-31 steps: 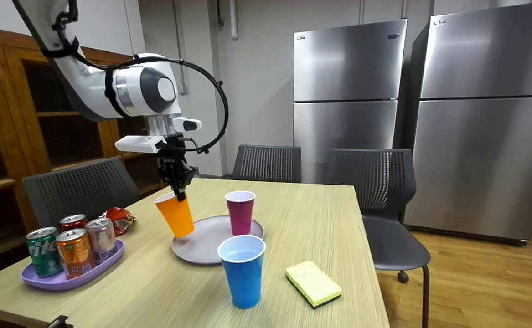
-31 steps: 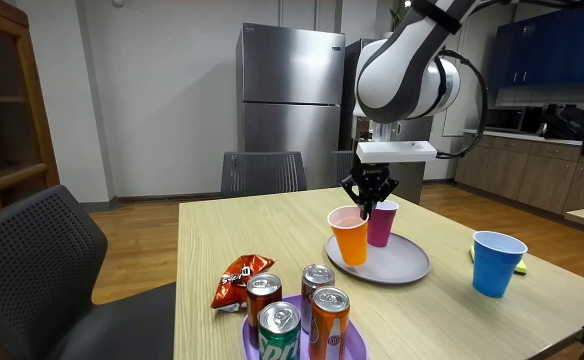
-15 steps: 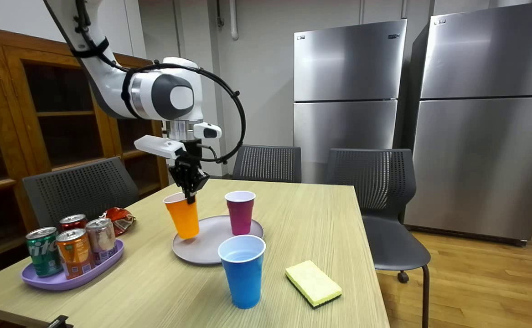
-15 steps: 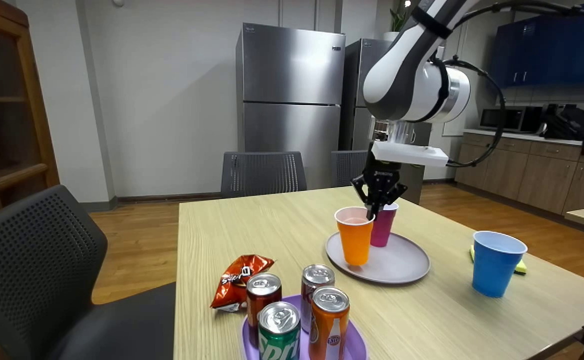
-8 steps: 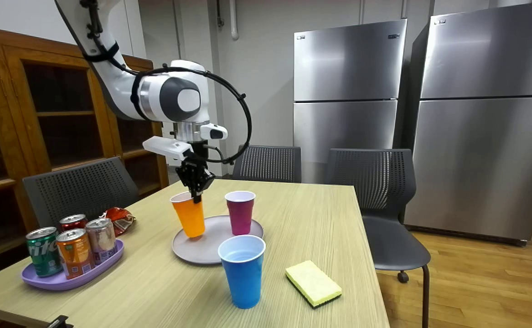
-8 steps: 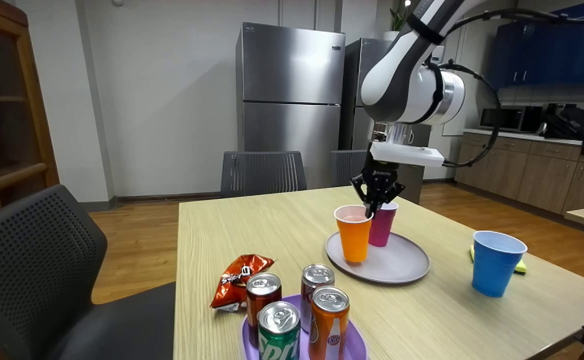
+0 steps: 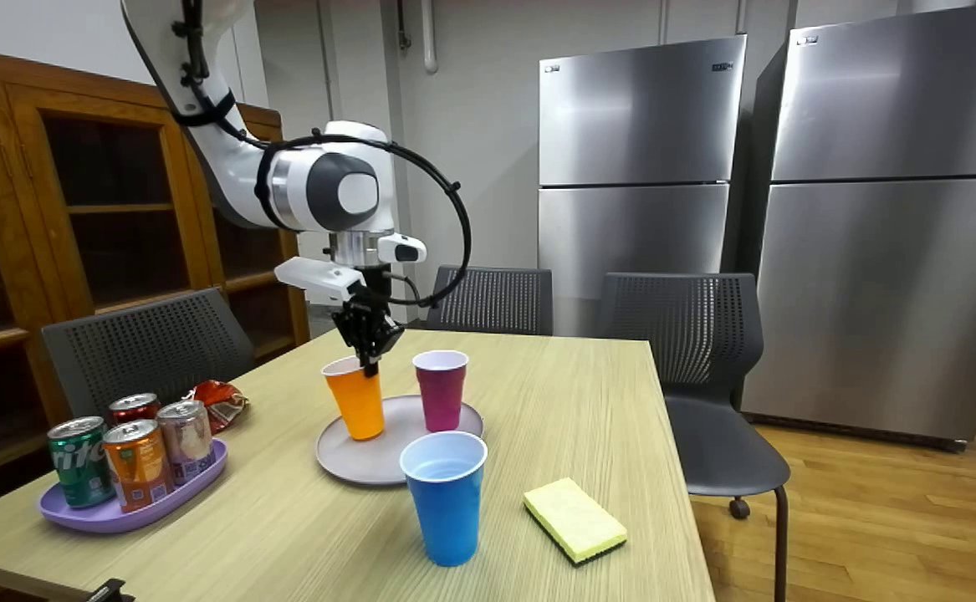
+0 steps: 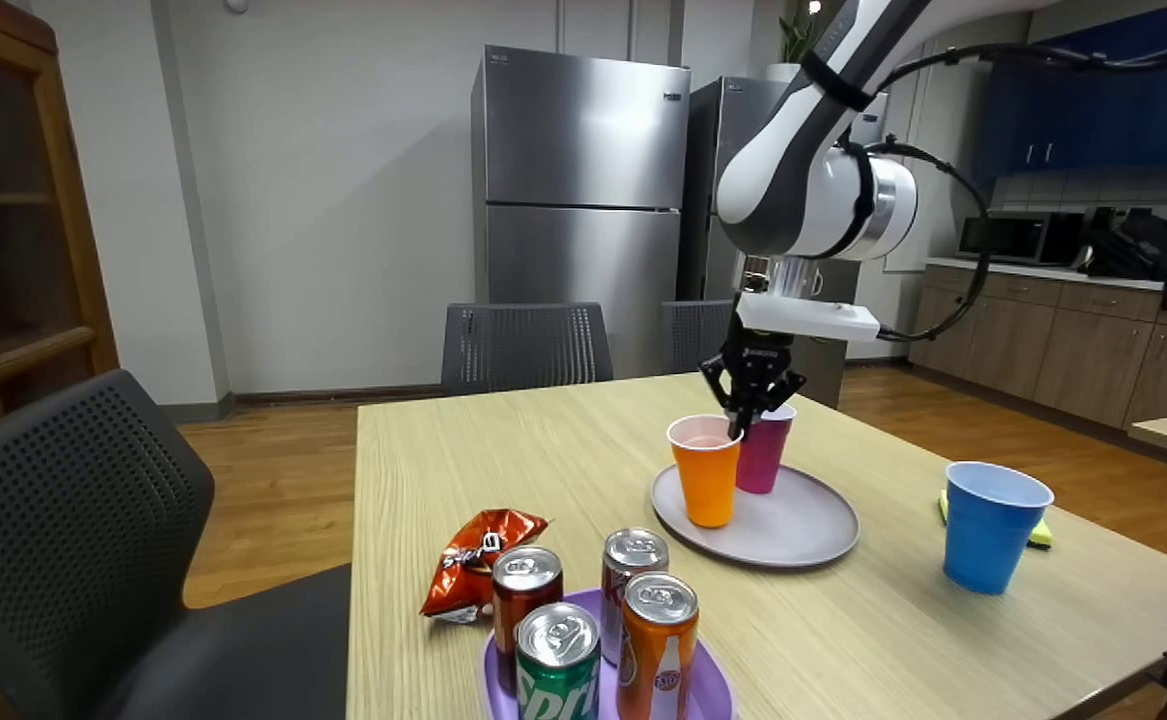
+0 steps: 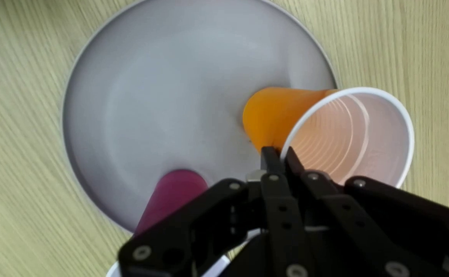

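Just below the gripper (image 9: 282, 154), the orange cup (image 7: 357, 403) slants over the plate (image 9: 159, 96), its thin wall pinched between the near-closed jaws; this one-sided hold probably explains the tilt. Beside the gripper, the purple cup (image 7: 441, 400) stands on the plate.

In an exterior view: plate (image 7: 402, 422) on table (image 7: 579, 418). Standing cup (image 7: 440, 397) on the plate's right part. Gripped cup (image 7: 359, 407) over the plate's left part, top leaning left, base contact unclear; gripper (image 9: 281, 152) astride that cup's rim (wrist view). Lone cup (image 7: 447, 512) on table before the plate, slightly right. Sponge (image 7: 574, 517) before the plate, farther right. Tray (image 7: 96, 520) left of the plate, a little before it, four cans (image 7: 138, 468) in the tray. Snack bag (image 7: 224, 403) left of the plate. Chairs (image 7: 490, 299) left-behind, behind and right-behind the plate. Two refrigerators (image 7: 638, 184) farther behind it, rightward; cabinet (image 7: 111, 192) behind it, leftward.
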Robot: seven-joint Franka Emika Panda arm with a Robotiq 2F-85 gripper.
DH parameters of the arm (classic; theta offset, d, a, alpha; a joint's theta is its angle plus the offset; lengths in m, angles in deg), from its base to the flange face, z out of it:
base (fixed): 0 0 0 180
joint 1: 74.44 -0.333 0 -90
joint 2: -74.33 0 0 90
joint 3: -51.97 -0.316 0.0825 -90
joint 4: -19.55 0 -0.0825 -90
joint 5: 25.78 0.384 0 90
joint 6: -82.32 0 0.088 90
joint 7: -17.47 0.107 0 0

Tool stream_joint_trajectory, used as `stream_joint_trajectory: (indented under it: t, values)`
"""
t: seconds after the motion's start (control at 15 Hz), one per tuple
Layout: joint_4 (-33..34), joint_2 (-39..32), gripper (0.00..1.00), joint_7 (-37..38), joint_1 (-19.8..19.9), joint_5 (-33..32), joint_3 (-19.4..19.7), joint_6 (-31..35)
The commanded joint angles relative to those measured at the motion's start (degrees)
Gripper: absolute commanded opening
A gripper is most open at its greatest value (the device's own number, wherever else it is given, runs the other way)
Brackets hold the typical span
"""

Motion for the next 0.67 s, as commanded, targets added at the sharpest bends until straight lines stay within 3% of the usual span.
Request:
stream_joint_trajectory:
  t: [0.0,0.53,0.6]
  values:
    - [1.3,0.0,0.35,-2.8,1.9,2.1,-1.6,-0.5]
    - [-1.0,4.3,0.95,-6.6,3.2,3.7,-2.3,-0.3]
    - [-1.4,5.0,0.99,-7.2,3.4,3.8,-2.2,-0.2]
